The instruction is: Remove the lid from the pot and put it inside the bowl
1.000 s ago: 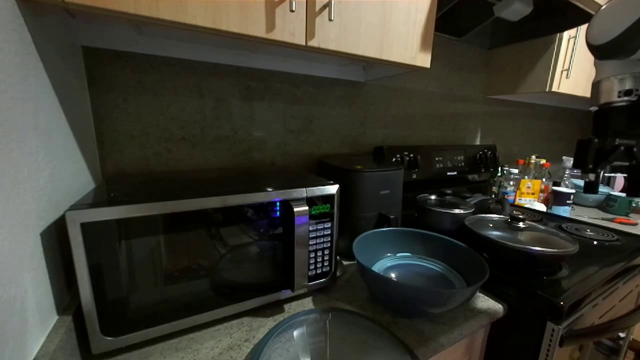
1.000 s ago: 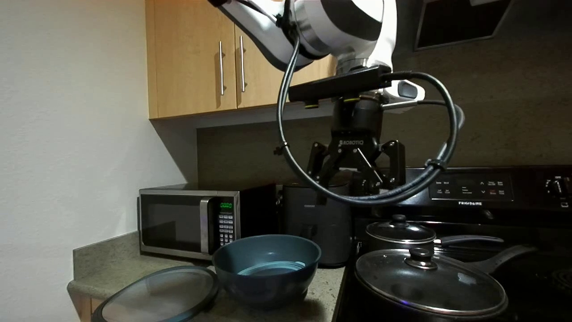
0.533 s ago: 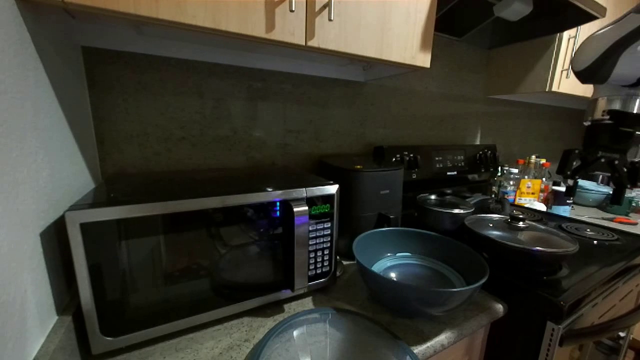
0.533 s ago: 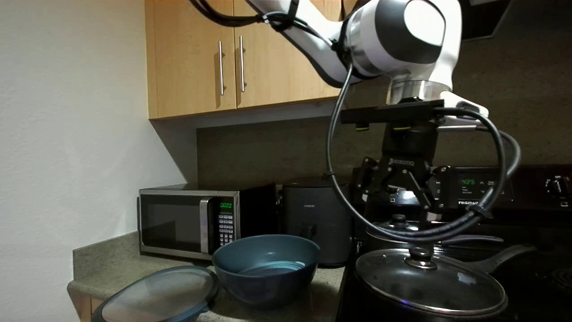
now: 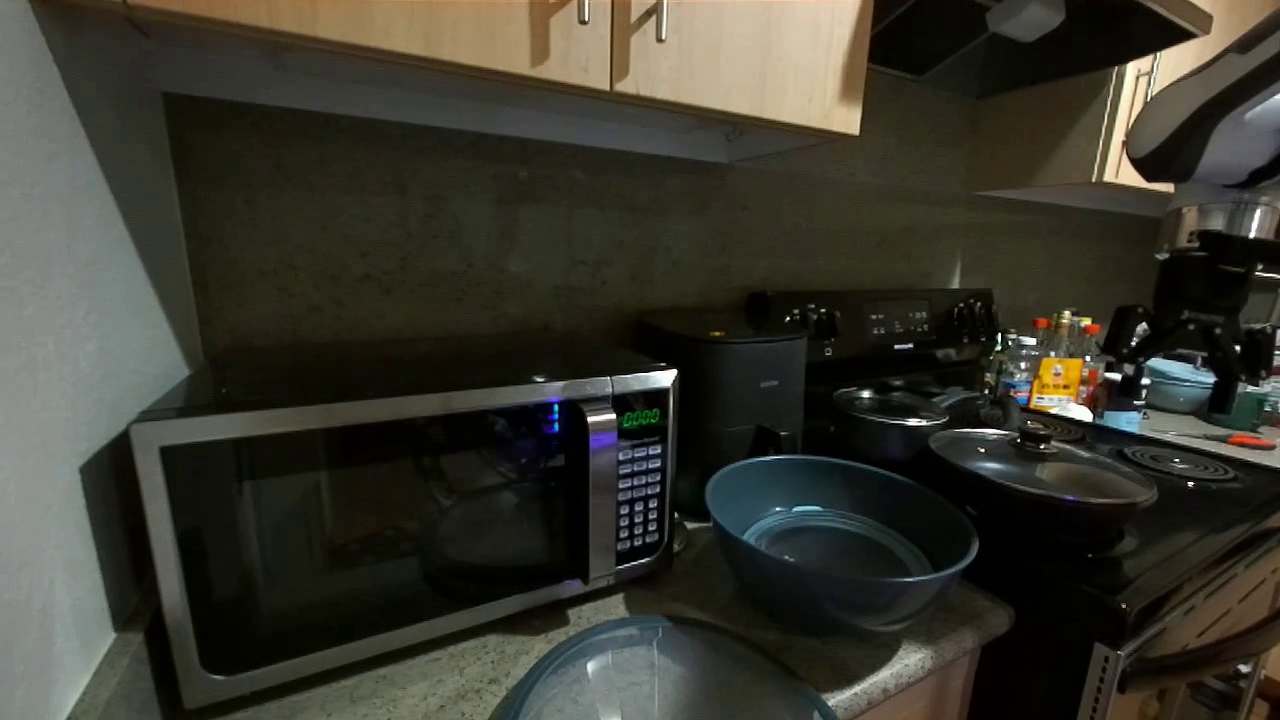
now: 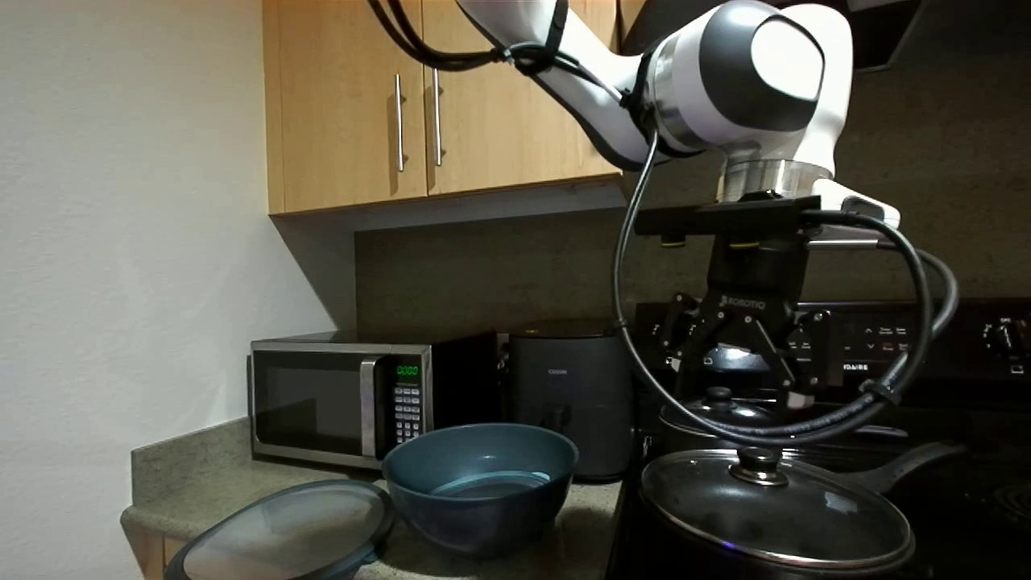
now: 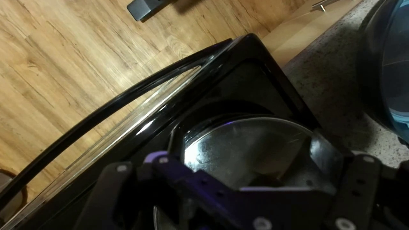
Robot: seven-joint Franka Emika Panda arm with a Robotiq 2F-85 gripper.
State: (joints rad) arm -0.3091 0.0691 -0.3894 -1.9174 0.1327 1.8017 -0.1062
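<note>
Counter (image 6: 213, 483) with microwave (image 6: 342, 403), air fryer (image 6: 568, 403), bowl (image 6: 479, 519)

Lid (image 5: 888, 406) on pot (image 5: 885, 440), blue bowl (image 5: 850, 602), microwave (image 5: 400, 530)

Pot (image 5: 888, 438): one
Pan (image 5: 1035, 522): one
Knobbed lids (image 5: 888, 406) (image 5: 1050, 474): two (one on each)
Large blue bowl (image 6: 479, 519): one
Microwave (image 6: 310, 403): one
Air fryer (image 6: 568, 395): one

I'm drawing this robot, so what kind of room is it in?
Almost certainly a kitchen: there's a stove with a pot on it, and a microwave nearby.
</note>
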